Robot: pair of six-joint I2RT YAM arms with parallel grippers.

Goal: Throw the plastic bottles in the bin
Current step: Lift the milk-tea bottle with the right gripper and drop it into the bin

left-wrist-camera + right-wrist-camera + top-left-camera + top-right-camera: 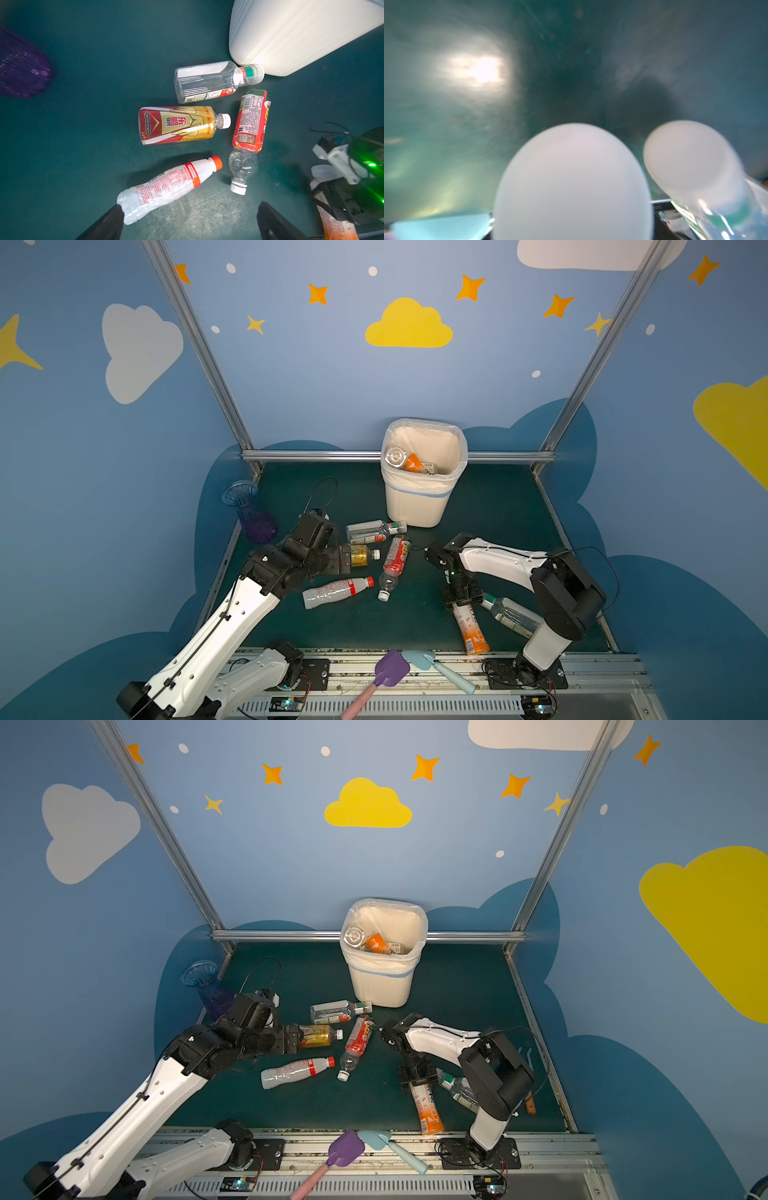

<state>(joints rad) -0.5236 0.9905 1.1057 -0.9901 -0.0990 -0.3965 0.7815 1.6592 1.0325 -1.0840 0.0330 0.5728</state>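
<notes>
The off-white bin (419, 506) stands at the back with bottles inside (409, 462). Several plastic bottles lie in front of it: a clear one (207, 83), a gold-red one (178, 124), a red-label one (251, 122) and a white one with an orange cap (166, 187). My left gripper (190, 223) hovers open over them, above the gold-red bottle (361, 556). My right gripper (462, 600) is down on the cap end of an orange bottle (471, 630), shut on it; its white cap (571, 182) fills the right wrist view. A clear green-label bottle (511, 614) lies beside it.
A blue-purple ribbed vase (249, 510) stands at the left wall. A purple shovel (390, 668) and a light-blue shovel (432, 664) lie on the front rail. Aluminium frame bars (324, 456) edge the dark green mat.
</notes>
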